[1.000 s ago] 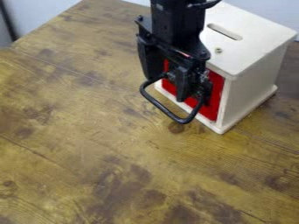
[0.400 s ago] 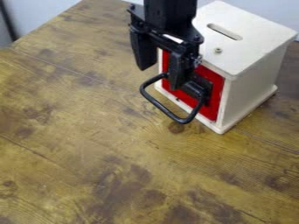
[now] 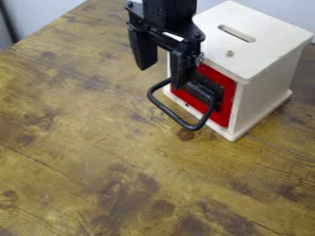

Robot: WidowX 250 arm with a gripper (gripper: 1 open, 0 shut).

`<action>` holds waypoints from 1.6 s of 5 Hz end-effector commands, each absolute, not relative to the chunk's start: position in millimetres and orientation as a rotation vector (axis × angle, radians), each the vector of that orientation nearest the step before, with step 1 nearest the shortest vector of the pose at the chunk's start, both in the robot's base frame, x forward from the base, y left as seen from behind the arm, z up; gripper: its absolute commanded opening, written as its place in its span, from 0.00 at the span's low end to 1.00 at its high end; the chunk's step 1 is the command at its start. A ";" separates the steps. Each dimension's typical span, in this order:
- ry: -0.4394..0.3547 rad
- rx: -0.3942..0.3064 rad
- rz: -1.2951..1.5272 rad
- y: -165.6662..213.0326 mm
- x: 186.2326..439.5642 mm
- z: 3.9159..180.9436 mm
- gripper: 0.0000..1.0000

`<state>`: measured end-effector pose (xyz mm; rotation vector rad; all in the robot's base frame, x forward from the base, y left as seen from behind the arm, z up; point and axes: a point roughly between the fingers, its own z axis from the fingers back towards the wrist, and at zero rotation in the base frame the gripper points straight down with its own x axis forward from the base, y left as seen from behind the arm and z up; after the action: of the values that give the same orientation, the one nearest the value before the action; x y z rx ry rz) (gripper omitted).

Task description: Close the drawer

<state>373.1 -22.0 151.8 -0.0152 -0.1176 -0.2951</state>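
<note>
Worktop (image 3: 87,157): worn brown wood w/ dark blotches, spreads under the tool and fills most of the view. Cabinet (image 3: 264,69): small white box just right of the tool, resting on the worktop, 1 dark slot on its top face, toward the far side. Black arm comes down from the top edge, ending in the tool (image 3: 167,57), pointing down. Tool's 2 fingers stand wide apart, nothing between them, no grip on anything; left finger hangs over bare wood, right finger sits in front of the cabinet's front face. Drawer (image 3: 212,95): red front, below and right of the tool, set in the cabinet's lower front; looks about flush w/ the casing, can't tell if fully in. Handle (image 3: 174,109): black wire loop, sticks out from the drawer toward the viewer, right below the tool, lying low by the wood.
</note>
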 end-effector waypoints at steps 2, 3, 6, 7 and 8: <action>-0.145 -0.008 -0.251 -6.0 371.5 156.3 1.00; -0.141 -0.006 -0.240 -3.8 371.5 153.1 1.00; -0.157 -0.002 -0.213 3.3 371.1 148.6 1.00; -0.157 -0.004 -0.205 5.8 370.7 148.3 1.00; -0.156 -0.007 -0.195 7.9 370.0 148.1 1.00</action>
<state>369.1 1.4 127.4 -0.0120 -0.0960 -0.2127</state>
